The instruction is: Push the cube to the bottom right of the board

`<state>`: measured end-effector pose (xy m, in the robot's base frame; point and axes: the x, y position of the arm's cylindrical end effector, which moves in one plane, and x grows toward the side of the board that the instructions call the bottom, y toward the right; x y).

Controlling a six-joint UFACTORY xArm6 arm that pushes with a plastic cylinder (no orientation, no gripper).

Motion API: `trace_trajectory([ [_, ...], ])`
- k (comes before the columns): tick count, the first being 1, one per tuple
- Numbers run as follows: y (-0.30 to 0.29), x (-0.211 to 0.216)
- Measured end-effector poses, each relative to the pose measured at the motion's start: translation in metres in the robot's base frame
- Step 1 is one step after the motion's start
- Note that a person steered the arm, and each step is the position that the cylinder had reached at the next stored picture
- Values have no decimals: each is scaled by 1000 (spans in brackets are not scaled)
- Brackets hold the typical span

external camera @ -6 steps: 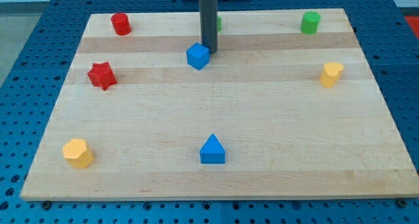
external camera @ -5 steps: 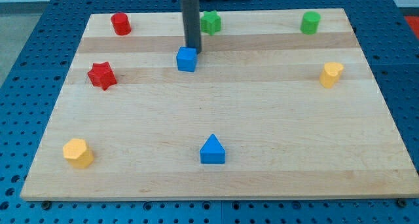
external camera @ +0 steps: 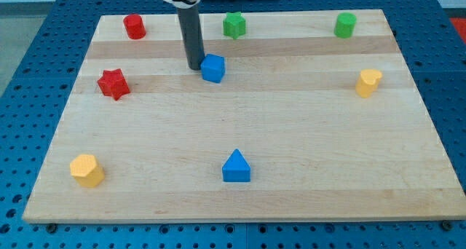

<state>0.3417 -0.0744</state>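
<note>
Resting at the upper-left face of blue cube (external camera: 213,68), tip (external camera: 194,66) sat touching or nearly so, on the side opposite the goal. Judged sensible: from there a shove twd view's right and bottom would drive cube diagonally to bottom-right corner of desk (external camera: 291,132). No hand on this rig, just a plain dark rod, so nothing to open, close or grip; contact by pushing only.

Sat in upper-middle of desk, cube, well apart from target corner; most of the trip not yet done. Route looked mostly free, w/ blue triangle (external camera: 236,167) below and yellow block (external camera: 368,82) at right edge both off the diagonal, prob. no detour needed.

Looked small, hard-edged, matte, solid-coloured, all blocks; likely to slide easily but also to spin off a round rod if pushed off-centre. Desk of pale wood planks, smooth, grain running left-right. Elsewhere: red cylinder (external camera: 133,25) top left, red star (external camera: 113,84) left, green star (external camera: 234,24) top middle, green block (external camera: 345,25) top right, yellow hexagon-ish block (external camera: 87,170) bottom left. Blue pegboard (external camera: 29,96) w/ hole grid around desk.
</note>
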Motion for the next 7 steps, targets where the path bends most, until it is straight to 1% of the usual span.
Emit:
trace_trajectory([
  [1,14,15],
  [2,25,42],
  [4,58,45],
  [6,85,28],
  [7,101,28],
])
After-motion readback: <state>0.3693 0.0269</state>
